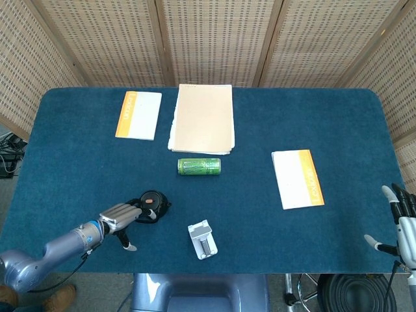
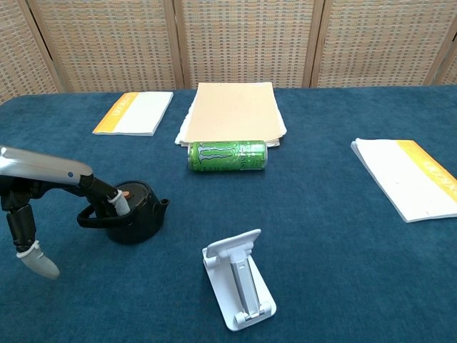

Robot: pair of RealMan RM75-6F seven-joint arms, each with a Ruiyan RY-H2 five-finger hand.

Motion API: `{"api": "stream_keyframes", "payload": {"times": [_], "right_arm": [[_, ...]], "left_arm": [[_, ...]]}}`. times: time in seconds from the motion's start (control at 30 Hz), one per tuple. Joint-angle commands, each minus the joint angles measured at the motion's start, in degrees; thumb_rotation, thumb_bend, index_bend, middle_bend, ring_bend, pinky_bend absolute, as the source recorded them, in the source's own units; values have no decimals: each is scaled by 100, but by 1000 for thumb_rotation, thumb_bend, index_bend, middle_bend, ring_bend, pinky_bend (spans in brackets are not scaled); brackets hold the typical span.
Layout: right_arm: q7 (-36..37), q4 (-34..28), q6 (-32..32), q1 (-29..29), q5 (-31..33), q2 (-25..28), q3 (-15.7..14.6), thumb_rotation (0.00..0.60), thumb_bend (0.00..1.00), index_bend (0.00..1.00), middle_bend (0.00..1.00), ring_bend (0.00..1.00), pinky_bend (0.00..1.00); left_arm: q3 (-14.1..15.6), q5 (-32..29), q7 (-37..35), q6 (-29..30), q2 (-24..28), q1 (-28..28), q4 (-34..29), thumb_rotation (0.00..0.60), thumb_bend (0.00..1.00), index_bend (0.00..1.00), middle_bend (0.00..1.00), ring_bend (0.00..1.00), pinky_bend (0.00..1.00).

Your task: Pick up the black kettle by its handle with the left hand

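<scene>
The black kettle (image 1: pixel 153 203) (image 2: pixel 137 214) stands on the blue table near its front left, its spout to the right and its loop handle (image 2: pixel 88 217) to the left. My left hand (image 1: pixel 117 216) (image 2: pixel 44 180) reaches in from the left, its fingers (image 2: pixel 108 196) stretched over the handle with one fingertip against the lid. The thumb (image 2: pixel 37 261) hangs apart below, touching nothing, and nothing is gripped. My right hand (image 1: pixel 402 221) hovers off the table's right front corner with its fingers spread and nothing in it.
A white phone stand (image 1: pixel 203 239) (image 2: pixel 238 279) sits just right of the kettle. A green can (image 1: pixel 199 166) (image 2: pixel 227 155) lies on its side behind it. Further back lie a tan paper stack (image 1: pixel 202 117), a booklet at left (image 1: pixel 138 114) and another at right (image 1: pixel 297 178).
</scene>
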Motion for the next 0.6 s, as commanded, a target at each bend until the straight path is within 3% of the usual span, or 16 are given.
{"api": "stream_keyframes", "payload": {"times": [0.03,0.6], "right_arm": [[-1,0,4,-1,1,1,2,600,0,0,0,0,0],[10,2,-1,-2,9,6,0,600,0,0,0,0,0]], "left_arm": [[34,-73,50,43,-55,-36,4,600,0,232,268,232,0],[360,-452,766,457,-48,-225,-211,600,0,264,304,291,0]]}}
